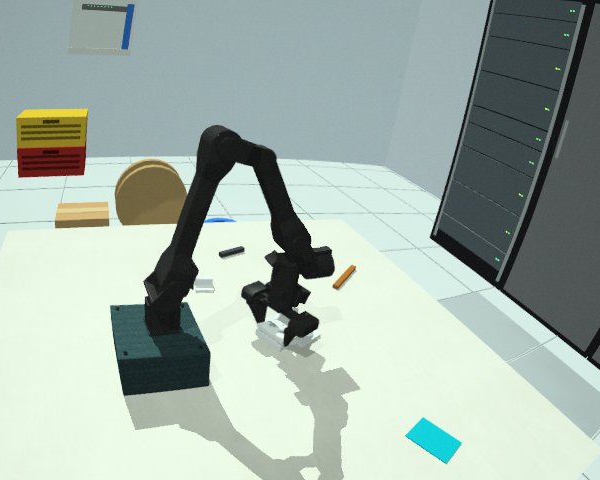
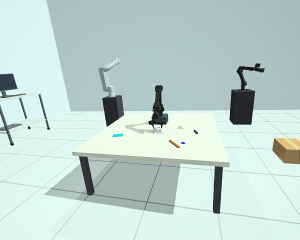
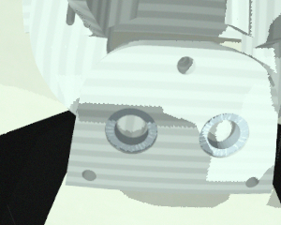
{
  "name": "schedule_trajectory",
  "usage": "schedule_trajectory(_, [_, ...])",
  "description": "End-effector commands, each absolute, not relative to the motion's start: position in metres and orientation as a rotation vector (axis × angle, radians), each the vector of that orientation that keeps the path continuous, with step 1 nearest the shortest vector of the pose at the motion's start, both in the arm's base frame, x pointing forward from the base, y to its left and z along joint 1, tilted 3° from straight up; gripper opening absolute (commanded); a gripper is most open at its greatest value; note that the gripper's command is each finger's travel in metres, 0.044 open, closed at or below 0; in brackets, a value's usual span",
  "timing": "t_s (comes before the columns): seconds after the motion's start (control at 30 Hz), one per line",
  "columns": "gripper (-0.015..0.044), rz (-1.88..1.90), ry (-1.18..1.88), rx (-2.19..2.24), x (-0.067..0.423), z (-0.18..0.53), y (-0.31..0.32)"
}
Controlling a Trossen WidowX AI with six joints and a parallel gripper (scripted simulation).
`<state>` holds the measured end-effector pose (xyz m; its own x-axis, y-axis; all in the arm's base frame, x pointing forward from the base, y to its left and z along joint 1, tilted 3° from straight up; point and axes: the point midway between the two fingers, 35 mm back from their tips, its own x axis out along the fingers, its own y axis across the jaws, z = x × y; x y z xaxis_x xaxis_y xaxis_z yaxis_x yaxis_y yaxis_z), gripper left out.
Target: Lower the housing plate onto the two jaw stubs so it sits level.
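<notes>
My gripper [image 1: 274,329] [image 2: 157,128] [image 3: 172,127] is shut on the housing plate [image 3: 178,89], with one black finger against each side edge. The plate is white, with two ringed holes side by side and three small holes. Under and behind it, the white gripper assembly [image 1: 270,336] [image 2: 159,131] [image 3: 49,61] sits low at the table. The jaw stubs and pins cannot be made out, and the plate hides what is beneath it. I cannot tell whether the plate touches the stubs or sits level.
A small white part [image 1: 204,285] [image 2: 181,127] lies near the dark green base block [image 1: 160,369]. Also on the table are a black bar [image 1: 231,252] [image 2: 195,131], an orange bar [image 1: 344,276] [image 2: 174,143], a cyan rectangle [image 1: 433,440] [image 2: 117,135] and a blue patch [image 2: 183,142].
</notes>
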<state>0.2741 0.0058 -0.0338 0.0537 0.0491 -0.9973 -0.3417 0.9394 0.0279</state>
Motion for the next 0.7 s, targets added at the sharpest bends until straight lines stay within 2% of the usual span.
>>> schedule_trajectory(0.0, [0.0377, 0.301, 1.492, -0.24, 0.274, -0.034, 0.006])
schedule_trajectory(0.1, [0.044, 0.301, 1.492, -0.24, 0.274, -0.034, 0.006])
schedule_trajectory(0.53, [0.044, 0.301, 1.492, -0.24, 0.274, -0.034, 0.006])
schedule_trajectory(0.67, [0.044, 0.301, 1.491, -0.238, 0.275, -0.013, 0.005])
